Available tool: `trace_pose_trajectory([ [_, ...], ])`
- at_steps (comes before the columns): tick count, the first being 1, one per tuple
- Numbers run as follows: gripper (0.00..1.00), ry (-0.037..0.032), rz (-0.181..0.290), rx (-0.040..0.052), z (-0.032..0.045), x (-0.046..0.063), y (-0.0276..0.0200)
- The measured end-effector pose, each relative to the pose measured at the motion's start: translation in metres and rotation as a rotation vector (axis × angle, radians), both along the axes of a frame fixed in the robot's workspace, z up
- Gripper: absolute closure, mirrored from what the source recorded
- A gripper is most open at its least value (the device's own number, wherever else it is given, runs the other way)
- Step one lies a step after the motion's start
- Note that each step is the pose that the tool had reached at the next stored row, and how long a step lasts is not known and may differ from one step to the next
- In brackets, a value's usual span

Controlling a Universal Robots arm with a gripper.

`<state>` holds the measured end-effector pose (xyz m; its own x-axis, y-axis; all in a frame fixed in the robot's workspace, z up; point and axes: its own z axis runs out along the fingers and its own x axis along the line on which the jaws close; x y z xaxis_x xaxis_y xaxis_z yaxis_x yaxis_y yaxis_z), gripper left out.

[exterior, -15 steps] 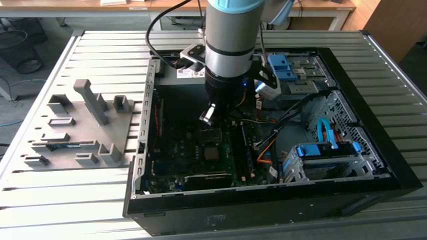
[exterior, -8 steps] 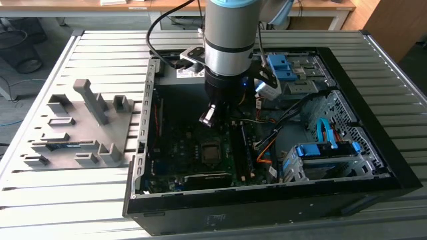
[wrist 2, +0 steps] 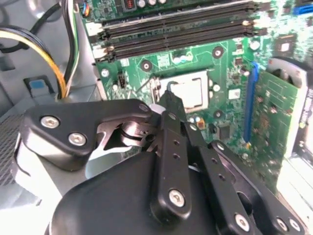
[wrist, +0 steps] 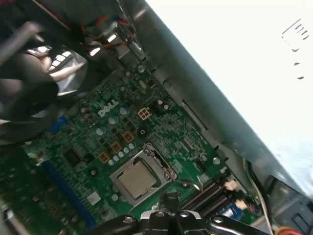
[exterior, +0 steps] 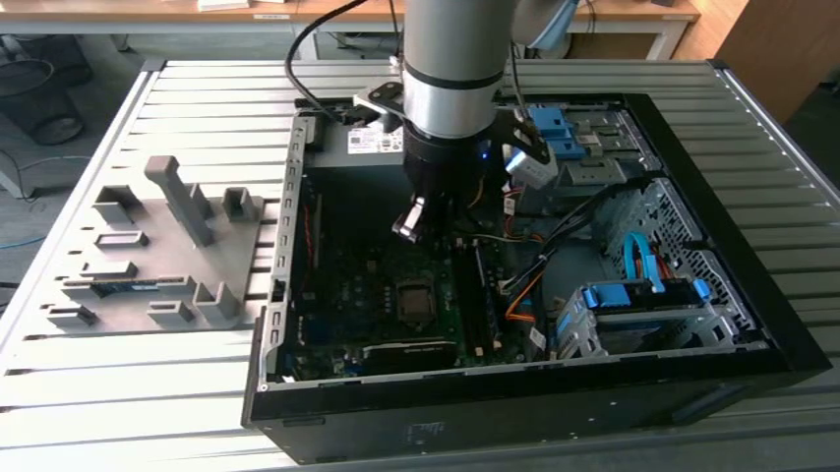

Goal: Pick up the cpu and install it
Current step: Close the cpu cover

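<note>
On the exterior view's left I see the grey fixture [exterior: 164, 246] on the table [exterior: 197, 98], parts parked there within reach. To its right, my tool [exterior: 409, 228] hangs over the open case [exterior: 525, 393], fingers closed and empty. The cpu [wrist: 136, 178] sits in its socket [wrist: 161, 161].

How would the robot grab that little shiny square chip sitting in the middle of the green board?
Probably by two opposite edges, coming straight down from above. The cpu lies flat and face up in its socket on the motherboard, framed by the socket's metal frame, so only its thin sides offer a hold. Memory slots stand close on one side. The gripper hangs above the board.
</note>
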<state>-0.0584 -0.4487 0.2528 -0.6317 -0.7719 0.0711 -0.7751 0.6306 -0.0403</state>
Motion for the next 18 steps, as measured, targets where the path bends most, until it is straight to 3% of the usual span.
trace_pose_trajectory([
  [3,0.90,0.0000,0.000,0.0038,0.0105,0.0000,0.0000],
  [4,0.90,-0.0001,0.000,0.0146,0.0107,0.0001,0.0000],
  [6,0.90,0.0013,0.005,0.0478,0.0107,0.0003,0.0000],
  [7,0.90,0.0026,0.013,0.0545,0.0108,0.0006,0.0000],
  [11,0.90,0.0072,0.038,0.0595,0.0105,0.0033,0.0001],
  [15,0.90,0.0136,0.043,0.0581,0.0087,0.0078,0.0006],
  [18,0.90,0.0143,0.044,0.0566,0.0086,0.0079,0.0007],
])
